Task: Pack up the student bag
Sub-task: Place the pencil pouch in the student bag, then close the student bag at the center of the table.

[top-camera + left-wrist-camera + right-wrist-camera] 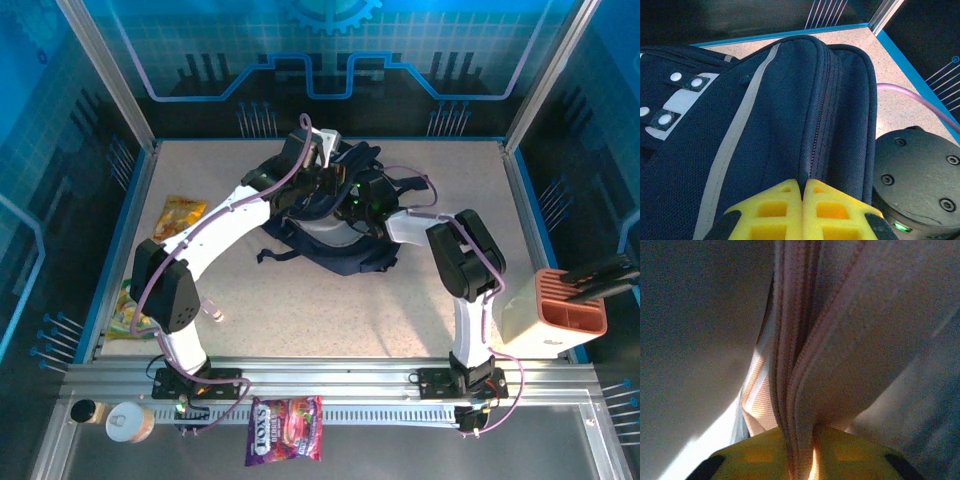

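Sees the student bag slumped mid-width near the far edge of the table; left gripper clenched shut against its zipper seam — right gripper pinching a fold of its fabric.

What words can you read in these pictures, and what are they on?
"FOX'S": on the purple candy packet.
Smaller print below it: too blurred to read.
The orange snack packet and the yellow-green packet: print too small to read.
The student bag: no words seen.
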